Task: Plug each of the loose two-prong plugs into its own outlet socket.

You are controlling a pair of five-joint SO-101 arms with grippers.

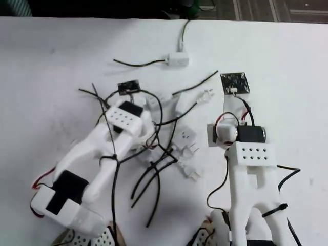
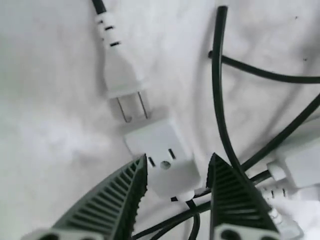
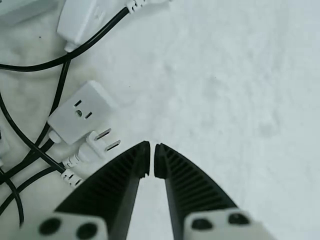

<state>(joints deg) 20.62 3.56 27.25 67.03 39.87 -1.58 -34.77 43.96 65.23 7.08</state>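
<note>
Left gripper [image 2: 177, 160] fingers apart astride white outlet socket [image 2: 155, 142], two-prong plug [image 2: 120, 75] just beside it, right gripper [image 3: 152, 152] fingers together, empty, over white table [image 3: 240, 75]

Plug [image 2: 121, 75] just beside outlet socket [image 2: 161, 150]

Outlet socket [image 2: 162, 155] sides partly behind jaws; cords [image 2: 215, 85] cut by edge.

Left fingers [image 2: 120, 200] spread apart, right fingers [image 3: 127, 175] pressed together — tips pointing down.
</note>
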